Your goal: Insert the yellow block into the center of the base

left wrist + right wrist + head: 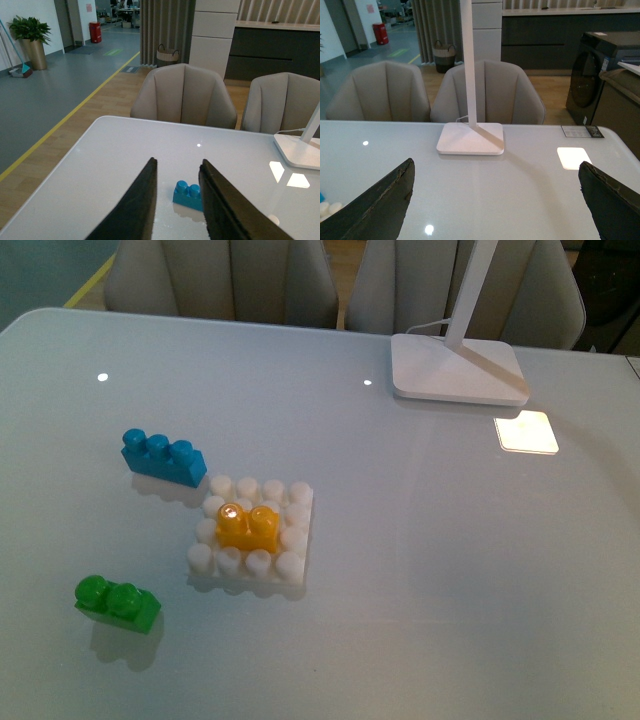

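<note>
A glossy white table [420, 570] fills the front view, mirroring two small ceiling lights and a bright square patch at right. Beige chairs [225, 280] line its far edge at the top of the frame, and a white lamp [458, 368] stands at upper right, its stem cut off by the top edge. Left of centre lies the base [252, 536], with the yellow block [248, 526] seated on its middle studs, a ring of white studs around it. A blue brick [163, 457] sits just beyond the base's upper-left corner; a green brick [118, 603] lies apart at lower left. Neither arm appears in this view. The left wrist view shows an open hall with grey floor, a yellow line, a potted plant [30, 37] at upper left and a basket [167, 55]; the left gripper [177, 205] holds nothing, its dark jaws narrowly apart, partly hiding the blue brick between them. In the right wrist view the right gripper [497, 205] is spread wide and empty, only its finger ends showing at the lower corners; a sliver of white studs peeks in at the lower left edge.
</note>
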